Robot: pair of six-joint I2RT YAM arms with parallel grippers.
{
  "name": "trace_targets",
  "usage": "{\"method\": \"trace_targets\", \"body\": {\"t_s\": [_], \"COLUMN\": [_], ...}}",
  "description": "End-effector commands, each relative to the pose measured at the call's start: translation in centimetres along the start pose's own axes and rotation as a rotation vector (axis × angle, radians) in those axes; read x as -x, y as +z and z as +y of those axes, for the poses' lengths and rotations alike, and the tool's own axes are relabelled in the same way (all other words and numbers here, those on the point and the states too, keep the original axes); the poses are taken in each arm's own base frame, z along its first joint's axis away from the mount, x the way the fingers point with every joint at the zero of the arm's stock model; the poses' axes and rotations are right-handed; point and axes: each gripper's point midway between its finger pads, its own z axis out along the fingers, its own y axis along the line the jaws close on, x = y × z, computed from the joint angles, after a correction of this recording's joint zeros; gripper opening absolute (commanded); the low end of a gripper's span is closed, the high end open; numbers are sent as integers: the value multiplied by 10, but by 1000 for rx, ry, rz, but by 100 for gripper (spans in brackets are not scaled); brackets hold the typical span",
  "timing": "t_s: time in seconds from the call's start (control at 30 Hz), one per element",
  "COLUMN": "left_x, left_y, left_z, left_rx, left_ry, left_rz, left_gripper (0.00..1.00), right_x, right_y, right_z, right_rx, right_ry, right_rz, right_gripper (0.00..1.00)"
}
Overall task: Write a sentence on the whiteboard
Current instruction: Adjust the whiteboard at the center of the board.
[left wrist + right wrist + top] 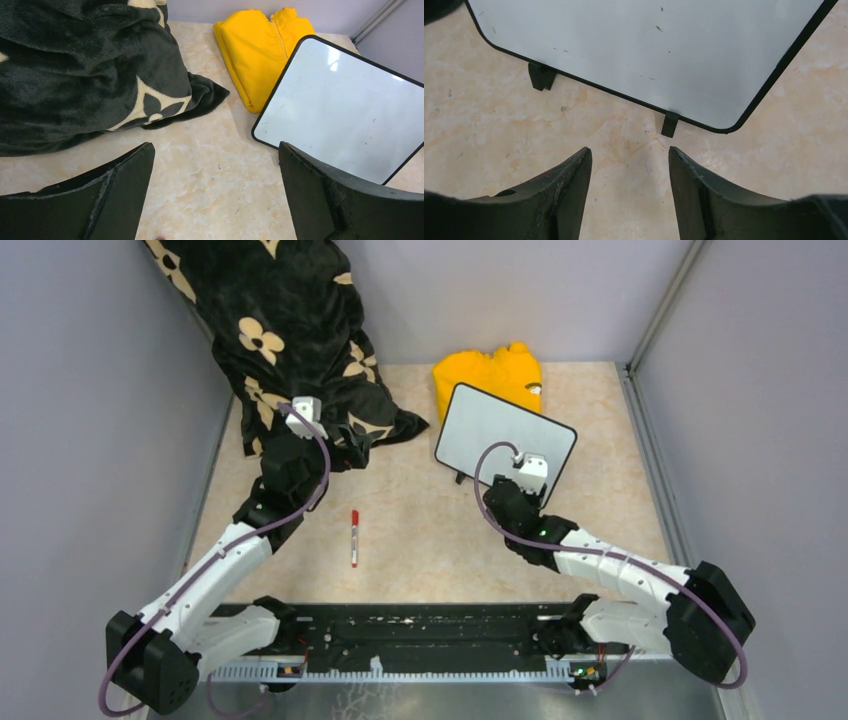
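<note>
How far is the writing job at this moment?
Done: nothing, the whiteboard is blank. In hand: nothing; the right gripper hovers open at the board's near edge, and the left gripper is open and empty. Left: pick up the marker, then write.

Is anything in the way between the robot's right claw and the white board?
No, nothing visible is. The right gripper hangs open just short of the whiteboard, at its near edge, with only bare table between them. The pen lies well off to the side.
</note>
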Motion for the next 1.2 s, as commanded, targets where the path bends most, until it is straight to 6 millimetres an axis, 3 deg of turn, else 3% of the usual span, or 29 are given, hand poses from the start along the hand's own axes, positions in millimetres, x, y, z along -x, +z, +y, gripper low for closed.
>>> {"method": "trace_targets", "body": {"t_s": [0.0,0.13,0.47,1.17], "left_x": [-1,-2,-8,-13], "left_y": [-1,-2,0,3], "left_z": [-9,-10,-14,-12], "left_rx": [-45,-49,-71,-60], "left_ry": [-7,-17,-29,-33], "left_rz": [-1,4,24,34], "left_gripper": [99,99,99,99], "right_x": [-6,-21,-34,-34], "right_y": [12,23,38,75], "right_z": [-12,-27,-39,-43], "right_rx": [-80,-126,-181,-217], "right_ry": [130,157,134,89], "right_rz": [-11,31,46,61], "right_gripper": [56,53,49,37]}}
